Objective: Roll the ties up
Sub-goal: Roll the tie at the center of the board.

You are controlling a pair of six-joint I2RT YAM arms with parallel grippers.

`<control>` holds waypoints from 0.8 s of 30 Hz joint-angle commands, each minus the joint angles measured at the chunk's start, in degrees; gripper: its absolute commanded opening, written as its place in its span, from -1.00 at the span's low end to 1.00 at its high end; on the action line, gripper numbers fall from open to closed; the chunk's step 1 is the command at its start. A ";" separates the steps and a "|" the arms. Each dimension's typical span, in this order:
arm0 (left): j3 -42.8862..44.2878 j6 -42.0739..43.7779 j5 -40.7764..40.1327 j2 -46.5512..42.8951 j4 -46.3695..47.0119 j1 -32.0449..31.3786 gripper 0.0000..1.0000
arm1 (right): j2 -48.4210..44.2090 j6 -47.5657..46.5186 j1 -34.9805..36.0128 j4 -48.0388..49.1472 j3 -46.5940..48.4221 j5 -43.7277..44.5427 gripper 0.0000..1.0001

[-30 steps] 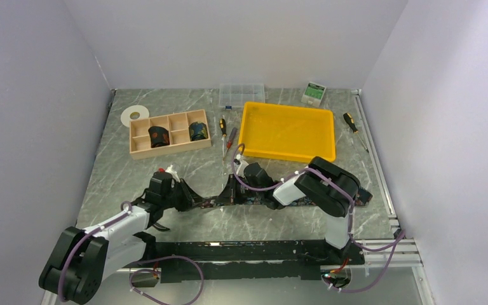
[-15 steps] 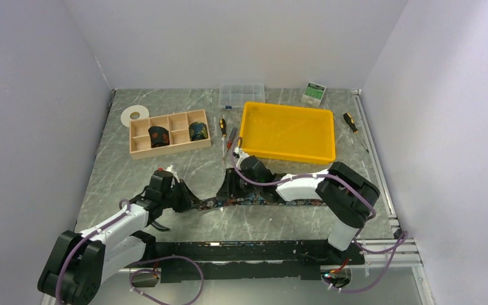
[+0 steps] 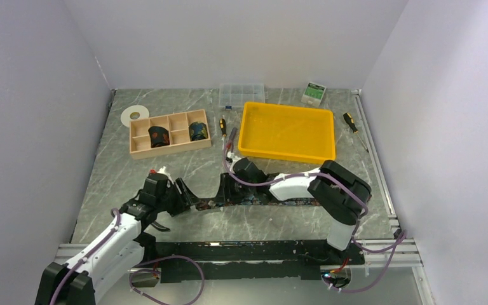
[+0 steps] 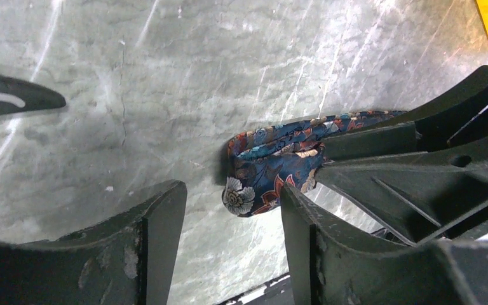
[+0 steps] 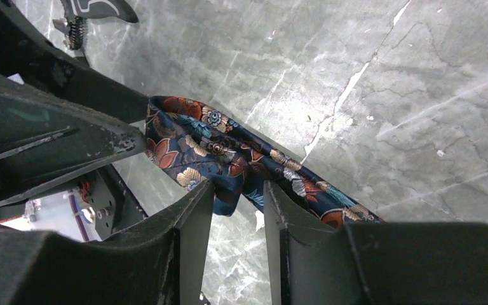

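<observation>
One tie (image 3: 260,201), dark navy with a floral print, lies stretched left to right across the marble table. Its left end is folded over into a small loop (image 4: 267,168). My left gripper (image 3: 183,194) is open, and the folded end lies just past its fingertips (image 4: 232,216), against the right finger. My right gripper (image 3: 227,189) comes in from the other side. It stands open a little (image 5: 238,194), with a fold of the tie (image 5: 229,155) hanging between its fingertips. Two rolled ties (image 3: 159,135) (image 3: 197,131) sit in a wooden organizer (image 3: 141,149).
A yellow tray (image 3: 287,154) lies just behind the right arm. Screwdrivers (image 3: 224,127) (image 3: 351,122), a tape roll (image 3: 135,114), a clear parts box (image 3: 242,94) and a small box (image 3: 314,93) lie at the back. Black-handled pliers (image 4: 13,101) lie by the left gripper.
My left gripper has opened and let go of the tie's end. My right gripper has opened partway.
</observation>
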 commanded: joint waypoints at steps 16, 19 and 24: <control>7.31 -10.27 -7.06 -11.27 -18.88 -7.05 -0.35 | -4.33 -10.84 0.40 -15.02 11.06 10.25 -0.18; 6.86 -13.75 -8.39 -10.74 -19.38 -11.06 -0.68 | 0.54 -14.17 0.44 -21.16 18.67 11.11 -0.30; 3.91 -20.08 -13.97 -6.71 -13.93 -20.64 -0.94 | 9.41 -17.36 0.57 -25.99 29.66 9.74 -0.44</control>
